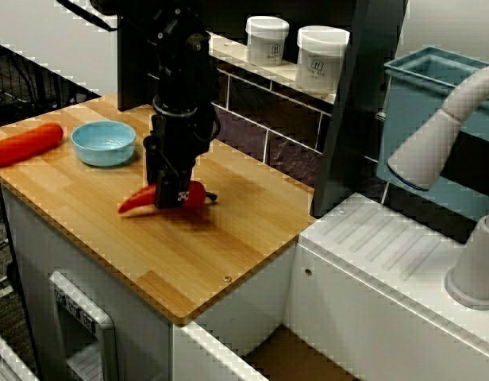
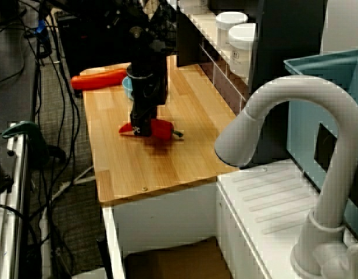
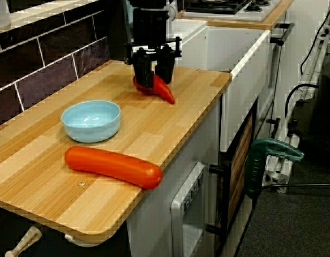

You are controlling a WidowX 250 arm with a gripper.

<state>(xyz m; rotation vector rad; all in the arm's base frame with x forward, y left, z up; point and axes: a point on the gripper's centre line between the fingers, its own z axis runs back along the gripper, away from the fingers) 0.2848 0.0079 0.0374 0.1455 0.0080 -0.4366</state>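
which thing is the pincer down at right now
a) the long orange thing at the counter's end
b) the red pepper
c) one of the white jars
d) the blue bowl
b: the pincer stands low with its fingers on either side of the red pepper on the wooden counter. The blue bowl and the long orange thing lie apart from it.

Bare countertop (image 1: 229, 246) toward sink (image 1: 387, 262), bowl (image 1: 103, 143) near claw (image 1: 171, 198), tiled wall (image 1: 284, 135) alongside
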